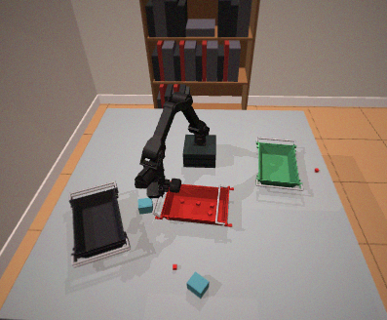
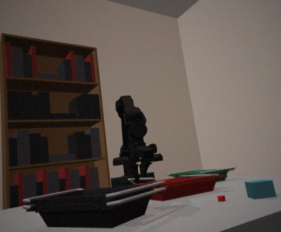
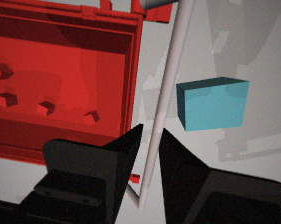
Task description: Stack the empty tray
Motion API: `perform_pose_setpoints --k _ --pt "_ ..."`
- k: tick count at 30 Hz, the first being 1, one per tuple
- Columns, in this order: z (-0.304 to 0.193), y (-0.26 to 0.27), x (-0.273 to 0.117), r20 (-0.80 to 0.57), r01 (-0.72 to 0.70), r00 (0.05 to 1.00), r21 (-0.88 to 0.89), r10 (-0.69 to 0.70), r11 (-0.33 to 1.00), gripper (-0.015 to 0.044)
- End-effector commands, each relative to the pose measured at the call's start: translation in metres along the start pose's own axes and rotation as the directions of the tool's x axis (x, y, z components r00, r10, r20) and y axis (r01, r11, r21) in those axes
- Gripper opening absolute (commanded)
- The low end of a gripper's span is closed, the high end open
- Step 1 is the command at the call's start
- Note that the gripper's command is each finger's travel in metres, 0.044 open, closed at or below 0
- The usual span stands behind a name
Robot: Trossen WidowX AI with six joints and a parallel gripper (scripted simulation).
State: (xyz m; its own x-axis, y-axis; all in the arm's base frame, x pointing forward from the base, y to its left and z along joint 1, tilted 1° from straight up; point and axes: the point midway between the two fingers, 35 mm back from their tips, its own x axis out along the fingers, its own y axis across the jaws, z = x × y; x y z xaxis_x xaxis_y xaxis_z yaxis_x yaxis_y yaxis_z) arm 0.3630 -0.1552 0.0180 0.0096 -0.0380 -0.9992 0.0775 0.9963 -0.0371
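Observation:
The red tray [image 1: 195, 220] [image 2: 187, 188] [image 3: 132, 75] holds several small red blocks [image 1: 198, 204] [image 3: 46, 108]. Its right bar [image 1: 218, 205] lies across the top, just inside the right end. Its left bar [image 1: 158, 207] [image 3: 170, 75] is swung out beyond the left end. My gripper [image 2: 139, 175] [image 3: 151, 129] is slightly open over the left end, its fingertips on either side of that bar in the wrist view, not clamped on it. The black tray [image 1: 97, 224] [image 2: 99, 216] and the green tray [image 1: 278, 163] are empty, with bars out over their ends.
A cyan block [image 1: 145, 206] [image 3: 213, 105] lies between the black and red trays, close to the swung-out bar. Another cyan block [image 1: 198, 285] [image 2: 260, 189] and a red cube [image 1: 174, 266] [image 2: 221, 198] lie at the front. A small red piece [image 1: 317, 170] lies right of the green tray.

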Motion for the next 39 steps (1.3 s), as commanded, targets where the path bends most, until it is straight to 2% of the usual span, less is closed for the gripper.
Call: perform_pose_setpoints --k 1,7,14,24,39 --pt "0.001 0.019 -0.004 0.000 -0.018 1.000 -0.010 0.018 1.000 0.0084" --pt "0.001 0.038 -0.003 0.000 -0.020 1.000 -0.010 0.020 1.000 0.0084" --pt "0.001 0.062 0.016 0.000 -0.022 1.000 -0.010 0.022 1.000 0.0084" --pt "0.004 0.056 -0.031 0.001 -0.022 1.000 -0.010 0.022 1.000 0.0084" --pt "0.003 0.057 -0.023 -0.002 -0.025 1.000 -0.008 0.025 1.000 0.0084"
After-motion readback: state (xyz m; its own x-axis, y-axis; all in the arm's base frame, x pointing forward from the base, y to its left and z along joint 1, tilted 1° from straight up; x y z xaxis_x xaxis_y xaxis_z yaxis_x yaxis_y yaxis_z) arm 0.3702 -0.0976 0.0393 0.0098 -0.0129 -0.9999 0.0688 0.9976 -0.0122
